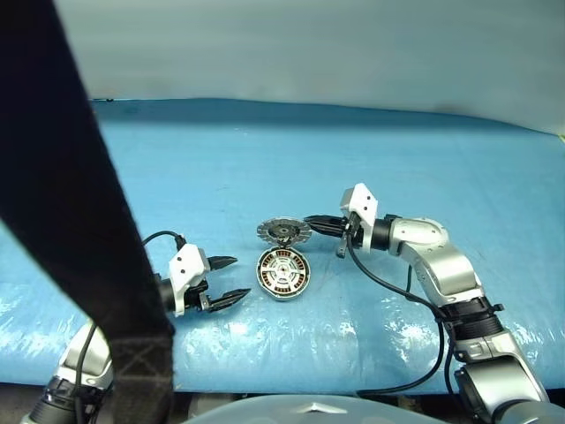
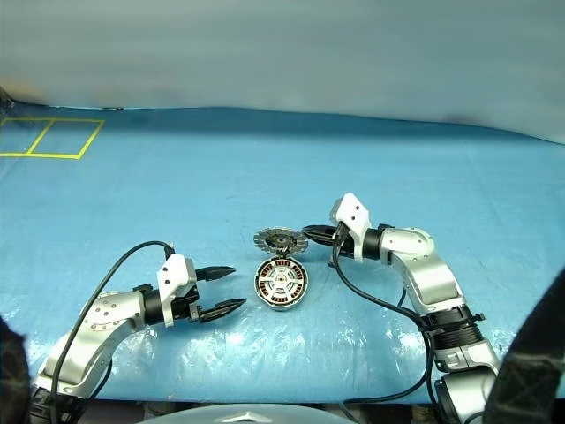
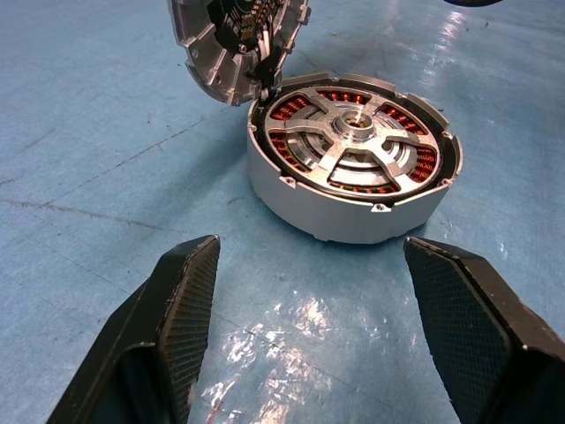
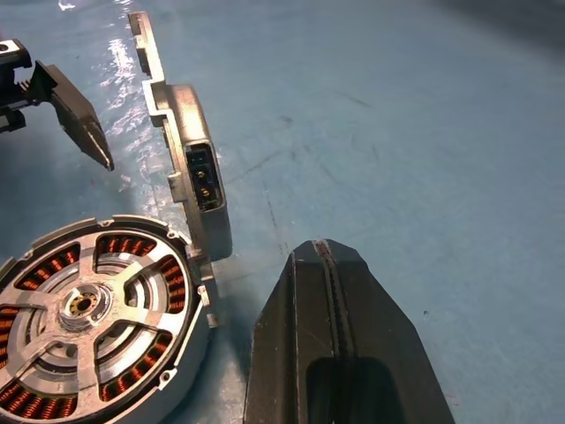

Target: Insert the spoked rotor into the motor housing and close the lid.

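The motor housing [image 1: 283, 273] sits flat on the blue table cover [image 1: 265, 159], about midway across it and toward its near edge, with the spoked rotor [image 3: 356, 134] already seated inside, silver spokes lying over the copper windings. The lid [image 1: 283, 231] stands raised on edge at the housing's far rim, touching it there and leaning back away from it, so the housing's top is still open. Just to the right of the lid, the right gripper [image 1: 320, 224] hovers with its two black fingers pressed together, holding nothing, its tips close beside the lid's rim. To the left of the housing and a little nearer, the left gripper [image 1: 231, 281] hangs low over the cover with its fingers spread wide and empty, pointing at the housing's side wall with a bare strip of cover between. Beyond the lid the cover runs bare to its far edge; yellow lines [image 2: 53, 137] show on it near the far left corner.
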Robot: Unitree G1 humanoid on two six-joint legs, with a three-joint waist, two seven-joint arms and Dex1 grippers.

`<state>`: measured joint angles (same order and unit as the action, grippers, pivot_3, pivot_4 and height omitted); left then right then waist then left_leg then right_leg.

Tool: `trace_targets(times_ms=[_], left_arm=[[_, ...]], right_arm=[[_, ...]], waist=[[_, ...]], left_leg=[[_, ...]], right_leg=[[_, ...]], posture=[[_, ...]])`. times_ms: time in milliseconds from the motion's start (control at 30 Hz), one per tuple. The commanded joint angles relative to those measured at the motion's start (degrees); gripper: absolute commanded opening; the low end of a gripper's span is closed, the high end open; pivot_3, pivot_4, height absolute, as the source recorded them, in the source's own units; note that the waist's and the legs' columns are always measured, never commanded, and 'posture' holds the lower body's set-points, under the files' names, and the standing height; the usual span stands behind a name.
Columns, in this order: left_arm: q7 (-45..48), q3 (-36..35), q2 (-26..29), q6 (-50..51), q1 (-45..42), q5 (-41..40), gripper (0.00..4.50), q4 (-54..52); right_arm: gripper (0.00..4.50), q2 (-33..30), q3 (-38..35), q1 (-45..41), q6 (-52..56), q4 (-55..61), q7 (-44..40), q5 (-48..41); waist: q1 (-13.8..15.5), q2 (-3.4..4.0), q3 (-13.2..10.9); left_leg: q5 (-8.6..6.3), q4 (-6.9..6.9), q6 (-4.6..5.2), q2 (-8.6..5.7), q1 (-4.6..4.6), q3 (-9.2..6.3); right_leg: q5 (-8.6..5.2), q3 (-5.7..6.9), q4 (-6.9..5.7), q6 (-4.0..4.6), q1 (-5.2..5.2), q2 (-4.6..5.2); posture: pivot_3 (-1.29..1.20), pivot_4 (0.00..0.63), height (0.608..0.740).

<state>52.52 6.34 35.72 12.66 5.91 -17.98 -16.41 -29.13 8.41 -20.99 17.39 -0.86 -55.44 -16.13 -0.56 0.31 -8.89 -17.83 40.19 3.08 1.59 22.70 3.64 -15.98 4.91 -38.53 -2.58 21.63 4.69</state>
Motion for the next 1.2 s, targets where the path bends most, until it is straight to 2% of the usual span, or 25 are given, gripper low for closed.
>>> trace_targets(times_ms=[33, 167, 333, 833, 1067, 1200], left_arm=[[-0.2, 0.4, -0.1, 0.6, -0.4, -0.2, 3.57, -2.9], [-0.4, 0.6, -0.3, 1.1, -0.3, -0.3, 3.57, -3.2], [-0.3, 0.4, -0.5, 1.4, 0.1, -1.3, 3.57, -3.8], [0.7, -4.1, 3.1, -0.4, 4.5, -1.6, 3.57, -4.5], [0.9, -3.9, 3.1, -0.1, 4.4, -1.3, 3.57, -4.7], [0.8, -3.6, 2.9, 0.0, 4.3, -1.0, 3.57, -4.7]], right_arm=[[0.00, 0.5, -1.7, -1.2, -0.7, 0.8, -0.6, -1.6], [0.00, 1.3, -3.2, -1.9, 6.3, 4.2, -3.8, -9.3], [0.00, 1.7, -2.1, -3.3, 8.1, 5.6, -4.8, -10.8], [0.00, -2.2, 6.6, 0.4, 5.9, 6.9, -8.5, -3.1], [0.00, -5.3, 12.2, 2.7, 0.6, 7.6, -9.0, 4.8], [0.00, -6.2, 12.7, 5.0, -0.1, 9.3, -8.5, 5.3]], waist=[[0.0, 0.00, 0.0], [0.0, 0.00, 0.0], [0.0, 0.01, 0.0], [0.0, 0.01, 0.0], [0.0, 0.01, 0.0], [0.0, -0.05, 0.0]], left_leg=[[0.00, 0.00, 0.00, 0.00, 0.00, 0.00], [0.00, 0.00, -0.01, 0.01, 0.00, 0.00], [0.00, 0.00, 0.00, 0.01, 0.00, -0.02], [0.00, -0.04, 0.00, 0.01, 0.00, -0.03], [0.00, -0.05, 0.00, 0.00, -0.01, -0.03], [0.00, -0.04, -0.01, 0.01, -0.06, -0.04]], right_leg=[[0.00, 0.00, 0.00, 0.00, 0.00, 0.00], [0.00, 0.00, 0.00, 0.00, 0.00, -0.01], [0.00, 0.00, 0.00, 0.00, 0.00, 0.07], [0.00, 0.01, 0.03, 0.00, 0.01, 0.11], [0.00, 0.01, 0.03, 0.00, 0.00, 0.11], [0.00, 0.03, 0.05, 0.00, -0.06, 0.10]], posture=[[0.00, 0.150, 0.740], [0.00, 0.150, 0.740], [0.00, 0.150, 0.740], [0.00, 0.150, 0.740], [0.00, 0.150, 0.740], [0.00, 0.150, 0.740]])
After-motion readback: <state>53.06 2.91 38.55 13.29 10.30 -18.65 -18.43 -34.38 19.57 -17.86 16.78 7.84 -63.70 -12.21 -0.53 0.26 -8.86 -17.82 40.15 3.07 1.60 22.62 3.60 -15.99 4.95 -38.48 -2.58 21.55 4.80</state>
